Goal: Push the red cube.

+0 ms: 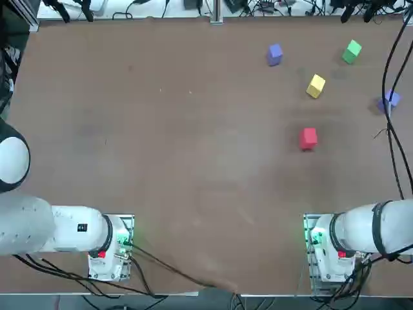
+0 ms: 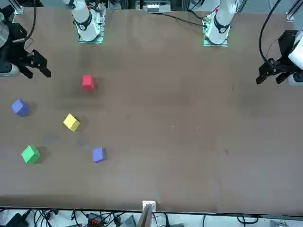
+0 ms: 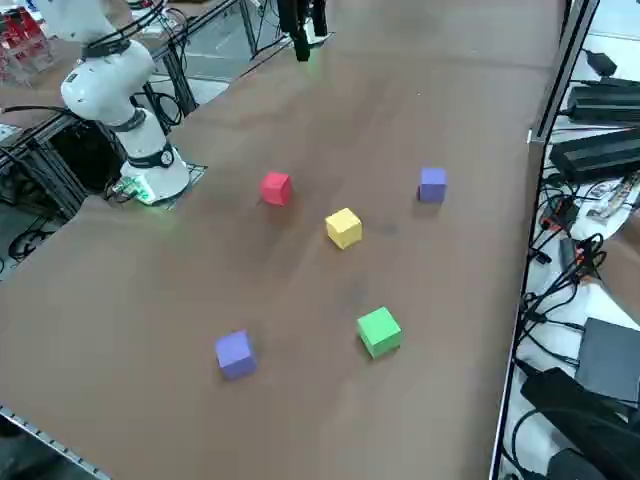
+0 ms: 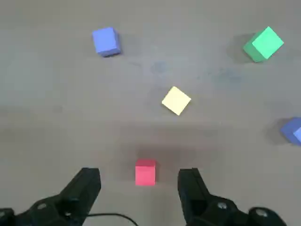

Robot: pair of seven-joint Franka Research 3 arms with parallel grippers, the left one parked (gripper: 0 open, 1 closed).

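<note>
Looking down through the wrist camera, the right pincer hangs with its two fingers spread wide and nothing between them, high above the brown surface. The red cube shows in the gap between the fingertips, set slightly toward the right-hand finger of that view, so it lies almost straight below and a little ahead of the pincer, well apart from it in height. Being a cube it has no long axis; its faces look roughly square to the line joining the fingers.

Beyond the red cube, farther out from the pincer, sits the yellow cube, turned on the diagonal; it is the nearest neighbour and lies on the far side, slightly off to one side. A purple-blue cube and the green cube sit farther out still, and a second purple-blue cube lies off to the side.

My judgement: the coming move is mostly a descent, and a push straight away from the robot risks driving red toward yellow
</note>
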